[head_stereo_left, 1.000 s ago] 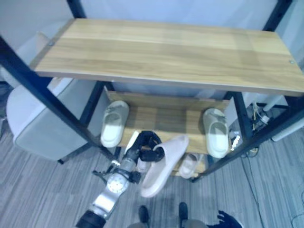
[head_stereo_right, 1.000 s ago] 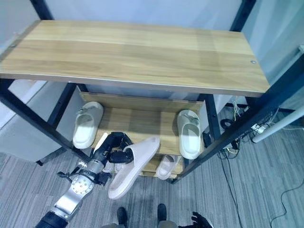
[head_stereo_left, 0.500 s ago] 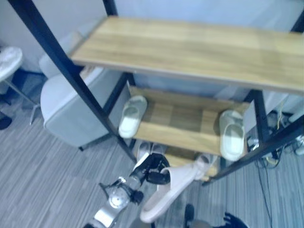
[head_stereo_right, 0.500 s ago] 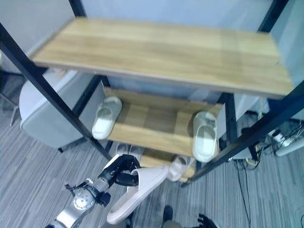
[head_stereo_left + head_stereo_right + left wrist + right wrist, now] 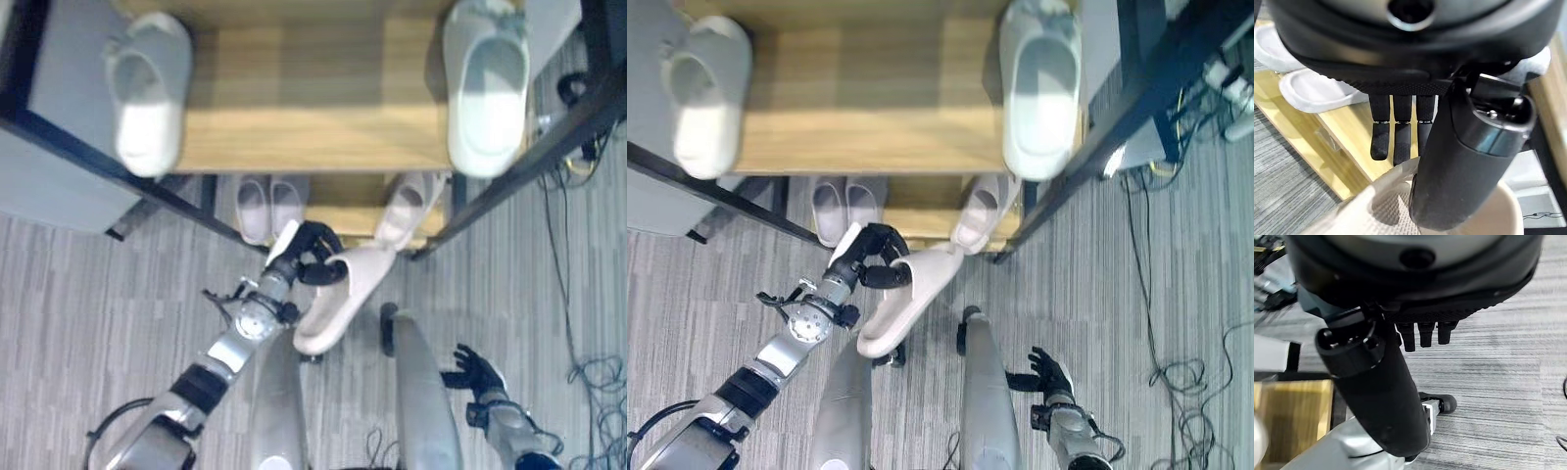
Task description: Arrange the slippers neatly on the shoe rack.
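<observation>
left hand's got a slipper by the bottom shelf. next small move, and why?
Probably ease the held slipper forward onto the bottom shelf, into the gap between the pair of slippers and the single slipper. The left hand pinches it just in front of that gap; the right hand hangs idle.

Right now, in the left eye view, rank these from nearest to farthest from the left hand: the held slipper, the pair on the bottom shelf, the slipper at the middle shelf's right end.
1. Held slipper, in the left hand.
2. Bottom-shelf pair, just beyond the hand.
3. Right-end slipper, up on the middle shelf.
</observation>
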Controlling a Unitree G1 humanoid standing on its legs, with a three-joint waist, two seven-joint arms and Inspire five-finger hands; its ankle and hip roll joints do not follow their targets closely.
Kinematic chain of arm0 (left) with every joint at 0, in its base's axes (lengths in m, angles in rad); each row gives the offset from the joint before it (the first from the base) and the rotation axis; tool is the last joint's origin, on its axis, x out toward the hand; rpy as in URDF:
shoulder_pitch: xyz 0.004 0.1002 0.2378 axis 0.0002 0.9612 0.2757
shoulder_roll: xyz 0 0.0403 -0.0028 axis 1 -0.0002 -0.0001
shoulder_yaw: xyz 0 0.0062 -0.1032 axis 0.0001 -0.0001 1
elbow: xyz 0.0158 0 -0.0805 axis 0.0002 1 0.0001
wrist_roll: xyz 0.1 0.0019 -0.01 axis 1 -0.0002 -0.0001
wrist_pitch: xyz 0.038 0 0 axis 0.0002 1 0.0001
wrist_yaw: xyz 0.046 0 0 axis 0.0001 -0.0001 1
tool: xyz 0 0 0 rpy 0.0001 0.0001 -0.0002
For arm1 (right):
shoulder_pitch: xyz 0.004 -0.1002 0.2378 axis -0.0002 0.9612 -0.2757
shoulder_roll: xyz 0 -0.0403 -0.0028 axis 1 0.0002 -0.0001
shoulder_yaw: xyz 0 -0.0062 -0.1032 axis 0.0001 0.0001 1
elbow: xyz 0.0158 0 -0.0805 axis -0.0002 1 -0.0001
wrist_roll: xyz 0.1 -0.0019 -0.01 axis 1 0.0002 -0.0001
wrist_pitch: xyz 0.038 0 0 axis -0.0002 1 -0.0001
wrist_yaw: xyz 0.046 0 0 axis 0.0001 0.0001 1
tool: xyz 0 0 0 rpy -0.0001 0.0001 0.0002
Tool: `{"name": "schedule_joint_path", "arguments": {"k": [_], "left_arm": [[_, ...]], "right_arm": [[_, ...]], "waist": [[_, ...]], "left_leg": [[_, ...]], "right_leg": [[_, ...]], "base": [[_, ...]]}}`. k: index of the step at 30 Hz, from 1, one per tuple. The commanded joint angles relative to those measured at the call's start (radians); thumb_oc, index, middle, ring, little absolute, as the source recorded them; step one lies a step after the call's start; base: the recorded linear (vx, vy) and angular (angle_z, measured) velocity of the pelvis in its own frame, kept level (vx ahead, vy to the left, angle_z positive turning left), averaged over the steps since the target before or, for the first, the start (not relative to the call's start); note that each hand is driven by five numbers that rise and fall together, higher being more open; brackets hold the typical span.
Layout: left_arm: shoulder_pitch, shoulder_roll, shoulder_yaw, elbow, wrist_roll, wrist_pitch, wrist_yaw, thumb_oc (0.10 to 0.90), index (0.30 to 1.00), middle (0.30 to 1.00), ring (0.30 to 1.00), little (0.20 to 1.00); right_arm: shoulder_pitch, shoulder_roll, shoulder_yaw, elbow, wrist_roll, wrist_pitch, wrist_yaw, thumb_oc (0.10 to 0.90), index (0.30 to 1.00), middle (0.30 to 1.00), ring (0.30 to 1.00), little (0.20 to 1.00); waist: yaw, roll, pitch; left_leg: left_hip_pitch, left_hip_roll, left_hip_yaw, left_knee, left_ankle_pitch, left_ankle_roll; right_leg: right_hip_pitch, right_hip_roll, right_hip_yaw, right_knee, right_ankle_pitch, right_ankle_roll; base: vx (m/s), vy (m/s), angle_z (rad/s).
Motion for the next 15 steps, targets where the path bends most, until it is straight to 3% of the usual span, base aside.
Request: {"name": "schedule_joint_path", "arguments": {"k": [1,4,11,12,15], "left_arm": [[-0.147,0.058,0.085,-0.088,0.034,-0.112,0.151,0.4,0.3,0.3,0.3,0.3],[-0.23,0.142,0.14,-0.099,0.092,-0.098,0.238,0.4,0.3,0.3,0.3,0.3],[-0.23,0.142,0.14,-0.099,0.092,-0.098,0.239,0.4,0.3,0.3,0.3,0.3],[-0.38,0.32,0.205,-0.114,0.207,-0.052,0.437,0.4,0.3,0.3,0.3,0.3],[-0.432,0.35,0.193,-0.073,0.199,-0.037,0.475,0.4,0.3,0.3,0.3,0.3]], "right_arm": [[0.036,-0.079,-0.044,-0.151,0.086,-0.092,-0.056,0.8,0.9,0.9,0.9,0.9],[0.068,-0.1,-0.061,-0.296,0.088,-0.126,-0.069,0.8,0.9,0.9,0.9,0.9],[0.068,-0.1,-0.062,-0.297,0.088,-0.126,-0.069,0.8,0.9,0.9,0.9,0.9],[0.112,-0.14,-0.085,-0.478,0.111,-0.173,-0.082,0.8,0.9,0.9,0.9,0.9],[0.129,-0.152,-0.087,-0.518,0.123,-0.183,-0.079,0.8,0.9,0.9,0.9,0.9]], "waist": [[-0.019,0.018,-0.098],[-0.029,0.019,-0.072],[-0.028,0.02,-0.074],[-0.05,0.011,-0.003],[-0.053,0.0,-0.002]], "left_leg": [[-0.305,0.056,-0.037,0.316,-0.13,0.004],[-0.47,0.082,-0.065,0.522,-0.21,0.023],[-0.473,0.082,-0.066,0.523,-0.211,0.023],[-0.756,0.089,-0.137,0.933,-0.349,0.037],[-0.789,0.092,-0.148,1.013,-0.393,0.033]], "right_leg": [[-0.248,-0.011,0.032,0.311,-0.234,0.015],[-0.406,-0.002,0.038,0.506,-0.309,0.017],[-0.409,-0.002,0.038,0.507,-0.31,0.017],[-0.691,-0.004,0.064,0.945,-0.431,0.01],[-0.741,-0.004,0.096,1.046,-0.466,0.01]], "base": [[-0.05,0.036,-0.22],[-0.02,-0.003,-0.31],[0.03,-0.011,-0.08],[0.21,-0.085,0.16],[0.16,-0.043,0.06]]}}
